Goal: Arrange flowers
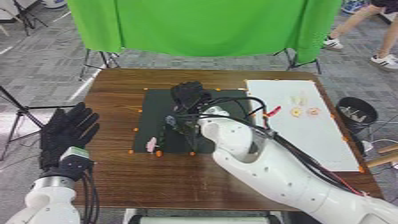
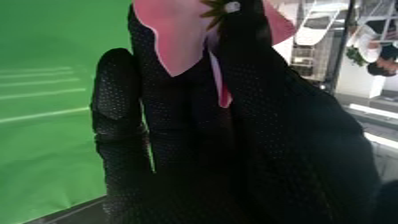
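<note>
My right hand (image 1: 188, 95) is over the upper part of the dark mat (image 1: 206, 146) in the head view. In the right wrist view that hand (image 2: 266, 125) pinches a pink flower (image 2: 173, 32) between its thumb and fingers, with pink petals showing on both sides of the thumb. A small pink piece (image 1: 151, 145) lies at the mat's lower left, beside a thin green stem (image 1: 162, 132). On the white board (image 1: 311, 142) are small yellowish flowers (image 1: 298, 113), and a red piece (image 1: 274, 111) is on my right arm's cables. My left hand (image 1: 67, 131) is open at the table's left edge.
The brown table (image 1: 115, 175) has small orange markers around the mat and board. My right arm crosses the lower right of the table. A black bin (image 1: 357, 112) stands off the right edge, and a green cloth (image 1: 200, 25) hangs behind the table.
</note>
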You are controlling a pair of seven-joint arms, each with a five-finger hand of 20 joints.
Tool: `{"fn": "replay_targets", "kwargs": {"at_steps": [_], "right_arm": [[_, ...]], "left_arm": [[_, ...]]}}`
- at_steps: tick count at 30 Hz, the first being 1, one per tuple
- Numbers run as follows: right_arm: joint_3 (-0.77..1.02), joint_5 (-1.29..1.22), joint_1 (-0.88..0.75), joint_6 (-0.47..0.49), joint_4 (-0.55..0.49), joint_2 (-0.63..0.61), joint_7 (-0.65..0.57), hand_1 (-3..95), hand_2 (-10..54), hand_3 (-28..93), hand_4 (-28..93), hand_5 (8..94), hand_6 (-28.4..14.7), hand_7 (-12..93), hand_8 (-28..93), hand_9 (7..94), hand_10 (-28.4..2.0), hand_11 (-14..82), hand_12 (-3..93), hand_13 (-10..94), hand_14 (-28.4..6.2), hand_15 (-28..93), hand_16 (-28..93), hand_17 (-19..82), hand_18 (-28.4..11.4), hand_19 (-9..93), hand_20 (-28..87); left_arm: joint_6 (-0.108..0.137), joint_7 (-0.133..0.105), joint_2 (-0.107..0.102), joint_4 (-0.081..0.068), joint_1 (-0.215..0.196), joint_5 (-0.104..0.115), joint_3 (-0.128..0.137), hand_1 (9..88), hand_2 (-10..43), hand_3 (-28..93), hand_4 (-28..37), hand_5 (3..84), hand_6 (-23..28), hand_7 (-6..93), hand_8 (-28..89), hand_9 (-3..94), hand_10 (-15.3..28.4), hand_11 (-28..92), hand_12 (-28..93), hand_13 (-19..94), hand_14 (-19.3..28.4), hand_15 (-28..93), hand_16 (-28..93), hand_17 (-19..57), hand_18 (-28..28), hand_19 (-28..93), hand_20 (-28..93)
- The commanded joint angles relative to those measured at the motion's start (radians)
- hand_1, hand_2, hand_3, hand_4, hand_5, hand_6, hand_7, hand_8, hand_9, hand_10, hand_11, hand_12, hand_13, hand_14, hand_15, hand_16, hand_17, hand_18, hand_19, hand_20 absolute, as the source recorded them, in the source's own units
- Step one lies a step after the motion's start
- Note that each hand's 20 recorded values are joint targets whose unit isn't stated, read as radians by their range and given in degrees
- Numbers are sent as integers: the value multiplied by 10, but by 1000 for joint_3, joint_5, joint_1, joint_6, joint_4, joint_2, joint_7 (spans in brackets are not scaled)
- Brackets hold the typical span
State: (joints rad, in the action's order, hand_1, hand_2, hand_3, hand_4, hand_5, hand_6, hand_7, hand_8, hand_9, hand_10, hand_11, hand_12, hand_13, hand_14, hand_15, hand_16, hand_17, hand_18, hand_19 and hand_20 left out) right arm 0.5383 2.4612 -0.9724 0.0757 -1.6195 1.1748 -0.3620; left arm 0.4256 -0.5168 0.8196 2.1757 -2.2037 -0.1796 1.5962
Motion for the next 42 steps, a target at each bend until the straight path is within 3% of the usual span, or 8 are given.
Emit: {"fn": "replay_targets", "kwargs": {"at_steps": [1,10,13,14,16,21,25,42], "right_arm": [[-3,42,-39,4,38,28,-4,563,-79,713,-283,723,4,291,-22,832,-84,75,345,720,-63,300,359,324,-196,737,304],[5,47,-83,12,31,37,-23,554,-84,718,-283,699,2,286,-45,802,-84,77,320,712,-65,303,352,322,-197,735,298],[11,45,-92,22,24,40,-21,547,-94,721,-283,685,0,287,-51,785,-85,86,303,702,-67,308,343,318,-198,733,288],[12,35,-95,23,20,40,-27,552,-94,716,-283,680,-1,287,-53,775,-85,87,296,699,-64,304,344,319,-195,726,281],[25,18,-106,41,6,40,-28,546,-95,723,-283,672,1,281,-55,749,-84,104,273,689,-61,297,346,316,-192,715,270],[38,-8,-120,74,-36,22,-36,500,-95,759,-283,644,11,250,-141,680,-106,175,172,668,-72,320,301,306,-190,701,256],[58,-21,-129,121,-62,13,-38,462,-95,803,-283,612,2,235,-159,641,-115,161,162,641,-93,366,213,298,-193,694,255],[292,-205,-232,211,-261,-56,-140,402,-95,807,-283,529,-29,178,-135,536,-147,125,154,574,-117,389,184,279,-215,721,270]], "left_arm": [[4,17,6,-7,10,-14,-5,279,146,711,-283,480,104,158,-90,397,163,253,114,284,164,435,-85,-76,161,401,86],[2,32,10,-12,14,-23,0,279,145,713,-283,479,104,159,-90,397,162,253,114,284,164,434,-86,-76,161,401,85],[29,31,9,-6,15,-11,-5,280,144,713,-283,473,104,157,-91,397,163,253,114,283,164,434,-86,-76,161,401,85],[57,32,11,-7,33,-3,-16,280,144,713,-283,468,105,158,-90,396,163,253,114,283,164,434,-86,-76,161,401,85],[39,32,11,-9,28,2,-8,280,143,717,-283,451,103,159,-89,396,162,254,114,283,165,435,-86,-76,161,403,85],[39,18,7,-5,16,2,0,282,140,719,-283,431,100,162,-92,393,162,258,114,283,164,438,-88,-76,161,406,85],[33,17,8,-7,15,-1,2,283,137,720,-283,435,99,165,-93,390,162,260,113,281,163,439,-89,-76,161,407,84],[-4,7,19,-9,-6,-14,12,287,105,724,-283,446,99,164,-93,378,160,258,113,273,163,435,-87,-77,160,403,82]]}}
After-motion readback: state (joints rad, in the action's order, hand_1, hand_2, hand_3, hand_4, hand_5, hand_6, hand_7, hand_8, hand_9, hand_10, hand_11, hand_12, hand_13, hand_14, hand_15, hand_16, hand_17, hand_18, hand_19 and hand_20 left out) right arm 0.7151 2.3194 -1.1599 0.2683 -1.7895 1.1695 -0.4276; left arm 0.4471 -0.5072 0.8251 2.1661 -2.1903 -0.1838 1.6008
